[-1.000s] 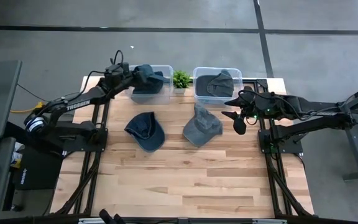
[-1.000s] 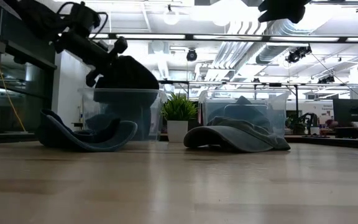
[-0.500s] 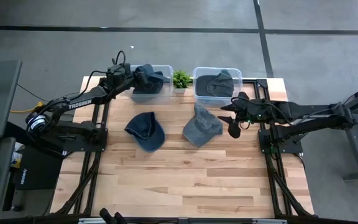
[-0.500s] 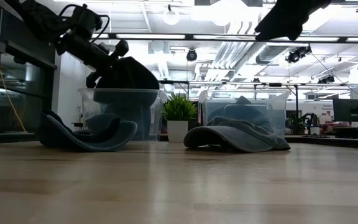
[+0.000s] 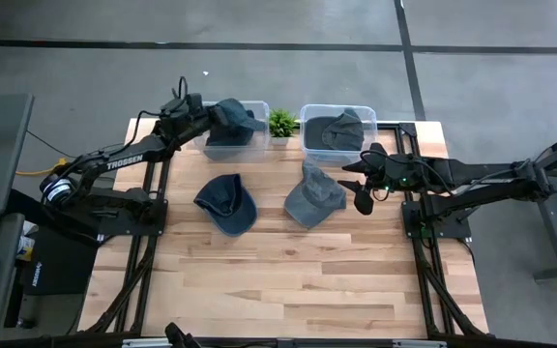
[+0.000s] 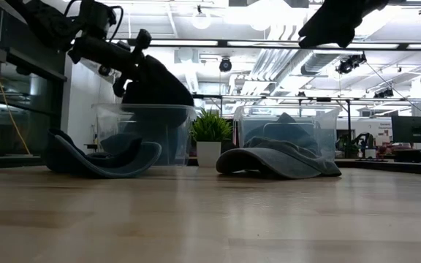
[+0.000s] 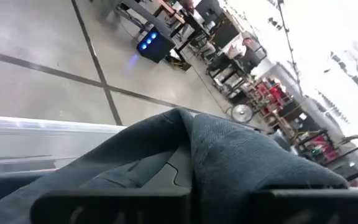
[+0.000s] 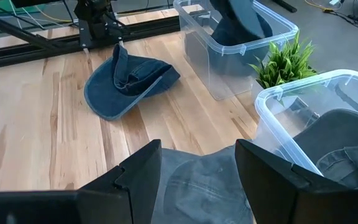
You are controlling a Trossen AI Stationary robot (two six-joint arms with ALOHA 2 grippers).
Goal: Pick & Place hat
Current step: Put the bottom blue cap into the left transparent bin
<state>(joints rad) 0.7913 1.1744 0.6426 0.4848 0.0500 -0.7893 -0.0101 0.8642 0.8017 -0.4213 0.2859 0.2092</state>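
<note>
Even, fairly bright overhead light fills the high view, and the pale wooden slatted table (image 5: 288, 271) shows only faint shadows. In the low view, white ceiling strip lights (image 6: 269, 45) at twelve o'clock glare, leaving the arms as dark silhouettes; the nearest wood is blurred. The left wrist view blows out white toward two o'clock, its close dark blue denim cloth (image 7: 229, 155) soft.

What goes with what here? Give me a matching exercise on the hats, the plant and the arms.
Things:
1. dark hat
2. blue hat
3. grey hat
4. plant

Places:
A. between the two bins
B. flat on the table, left of the other loose hat
C. under the right gripper, whose jaws are open
D. held over the left bin by the left gripper

Pairs: 1-D, 2-B, 3-C, 4-A
</note>
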